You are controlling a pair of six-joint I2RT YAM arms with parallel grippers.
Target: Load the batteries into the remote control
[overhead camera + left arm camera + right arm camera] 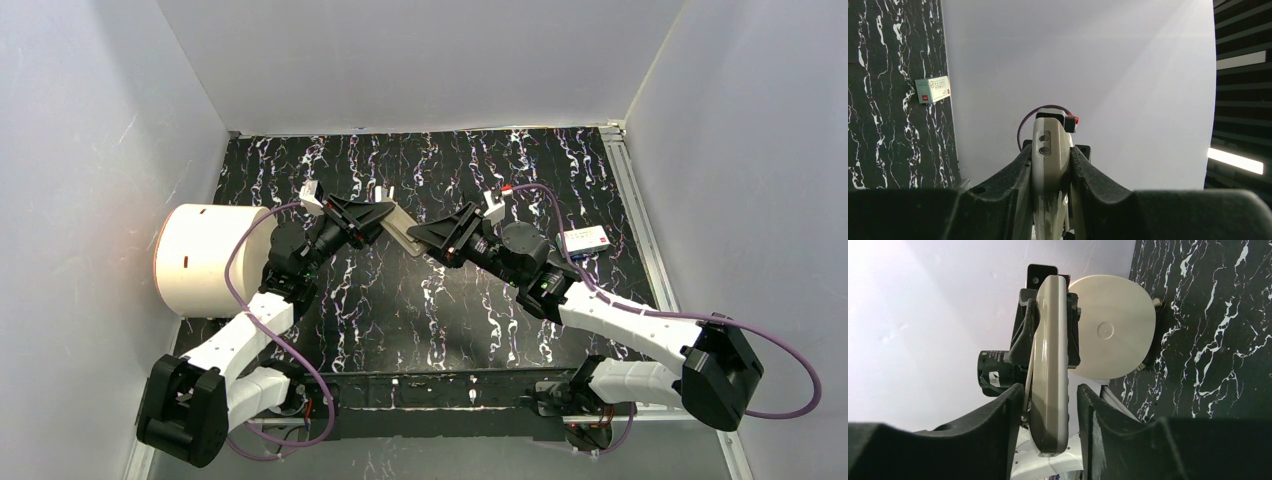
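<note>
So the whole rig sat inside a plain white-walled booth [420,60], and the table [400,320] was this black slab with white marble-ish veins all over it, with a metal rail [635,200] down its right edge. Biggest thing on it was a cream round drum [205,260] parked at the left wall, flat lid with a little circle in the middle. Over the middle of the table, both arms met nose to nose with the remote control [403,232] hanging in the air between them, off the surface. It looked slim, glossy, off-white, seen edge-on, with two small dark holes near one end. The left gripper [1050,170] was clamped tight on it, fingers pressed to both sides. The right gripper [1050,400] straddled the other end, jaws apart, a clear gap on one side. A small white labelled box [586,239] lay well off to the right.
</note>
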